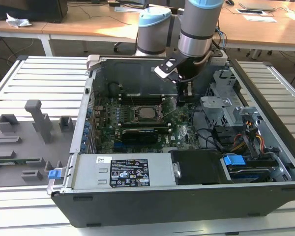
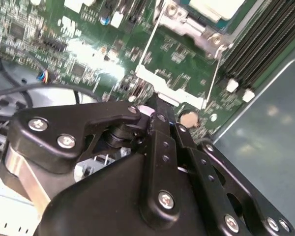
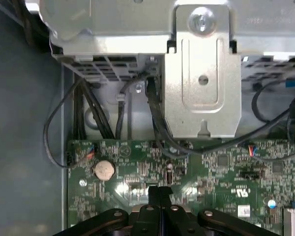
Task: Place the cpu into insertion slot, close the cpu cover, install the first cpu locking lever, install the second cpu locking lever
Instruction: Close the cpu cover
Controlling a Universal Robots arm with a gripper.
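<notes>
My jaws hang low inside the open case (image 1: 187, 206), pressed together with nothing seen between them. Their tips sit close over the green board (image 3: 221, 167), near the slot (image 1: 135, 113) on the exterior view's right. Whether they touch the board I cannot tell. The cpu (image 1: 148, 113) lies in the slot, silvery top up. In the second wrist view it is cut off at the picture's edge, with the cover (image 2: 184, 19) framing it. A thin wire lever (image 2: 146, 46) reaches out from the slot toward my jaw tips, not hooked down. My own black linkage hides much of the board there. The first wrist view shows a coin battery (image 3: 104, 169), black cables (image 3: 157, 123) and a metal bracket (image 3: 201, 83). A grey tray (image 1: 24, 142) rests on the slatted surface (image 1: 39, 73).
</notes>
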